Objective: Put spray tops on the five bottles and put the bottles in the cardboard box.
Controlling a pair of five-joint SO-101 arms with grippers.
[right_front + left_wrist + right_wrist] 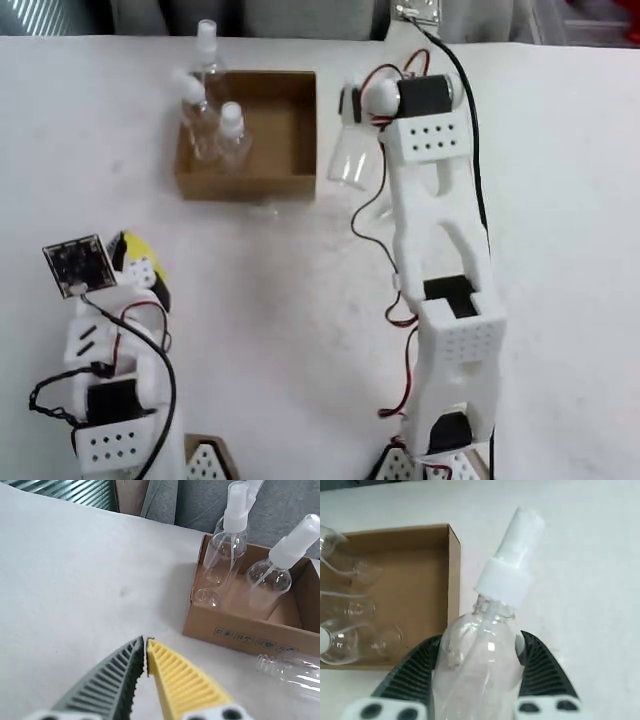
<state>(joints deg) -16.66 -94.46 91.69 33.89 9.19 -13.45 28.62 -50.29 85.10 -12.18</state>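
Note:
The cardboard box [290, 150] stands at the back middle of the table, with three clear bottles [215, 125] wearing white spray tops standing in its left part. My right gripper [480, 655] is shut on another clear bottle [480, 670] with a white spray top [512, 565]. It holds that bottle [352, 162] just outside the box's right wall. A clear bottle without a top [292, 672] lies on the table in front of the box [235, 632]. My left gripper [145, 647] is shut and empty, low at the near left [140, 265].
White tabletop stretches between the box and the two arm bases. Red and black cables run along the right arm [445, 290]. Grey fabric lies past the table's far edge [200, 502].

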